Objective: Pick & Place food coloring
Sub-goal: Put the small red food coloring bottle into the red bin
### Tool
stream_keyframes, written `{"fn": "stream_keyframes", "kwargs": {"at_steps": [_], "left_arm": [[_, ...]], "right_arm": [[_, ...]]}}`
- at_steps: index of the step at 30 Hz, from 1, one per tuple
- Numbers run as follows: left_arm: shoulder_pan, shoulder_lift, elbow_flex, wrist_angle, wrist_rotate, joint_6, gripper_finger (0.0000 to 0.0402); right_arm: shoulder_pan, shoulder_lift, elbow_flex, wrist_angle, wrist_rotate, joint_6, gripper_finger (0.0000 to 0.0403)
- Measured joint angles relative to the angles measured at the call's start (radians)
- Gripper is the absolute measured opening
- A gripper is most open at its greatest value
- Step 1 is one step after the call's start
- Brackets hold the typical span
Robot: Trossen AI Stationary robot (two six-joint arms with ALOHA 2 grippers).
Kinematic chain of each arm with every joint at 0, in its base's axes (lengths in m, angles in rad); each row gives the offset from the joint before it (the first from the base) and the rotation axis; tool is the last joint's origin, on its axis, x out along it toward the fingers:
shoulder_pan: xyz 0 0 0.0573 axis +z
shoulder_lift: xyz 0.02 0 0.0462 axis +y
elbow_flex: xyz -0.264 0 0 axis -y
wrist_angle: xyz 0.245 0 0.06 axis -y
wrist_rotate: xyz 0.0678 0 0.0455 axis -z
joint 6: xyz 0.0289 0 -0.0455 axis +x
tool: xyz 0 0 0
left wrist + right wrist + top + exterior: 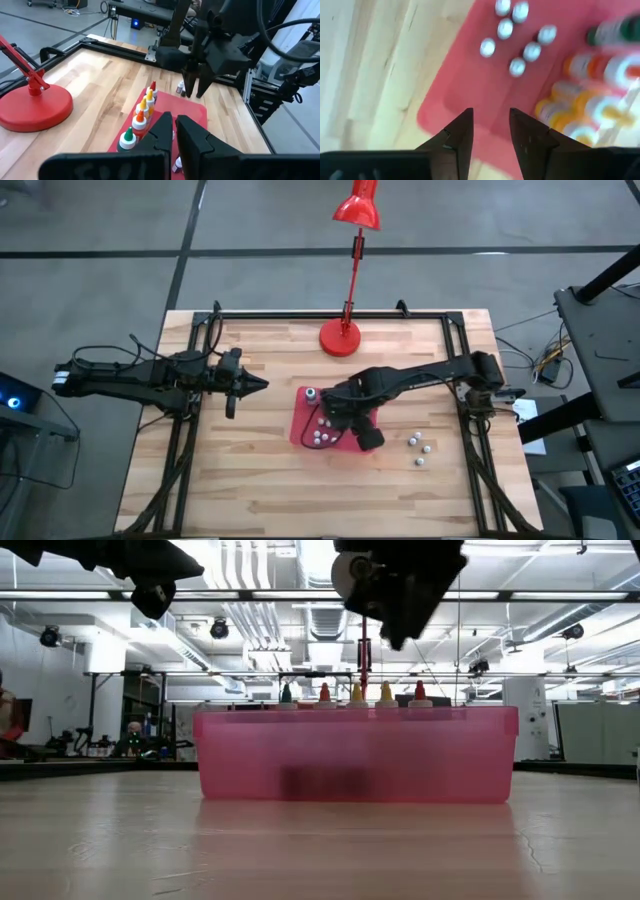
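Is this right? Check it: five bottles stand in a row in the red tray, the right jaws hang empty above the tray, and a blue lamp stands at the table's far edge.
One thing is wrong: the lamp is red, not blue, as the high view shows. The rest holds: five bottles stand in a row in the red tray, and the right gripper hangs above the tray, jaws apart and empty.

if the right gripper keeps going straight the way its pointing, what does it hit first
Most likely the red tray. The right gripper points down with its fingers apart and empty over a bare stretch of tray floor. The white beads and the food coloring bottles lie off to the side. How high it hangs is hard to judge.
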Motion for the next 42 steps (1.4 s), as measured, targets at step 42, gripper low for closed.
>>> {"fn": "stream_keyframes", "kwargs": {"at_steps": [42], "left_arm": [[0.000,0.000,0.000,0.011,0.000,-0.013,0.0000]], "right_arm": [[0.176,-0.511,-0.499,-0.041,-0.068,0.513,0.0084]]}}
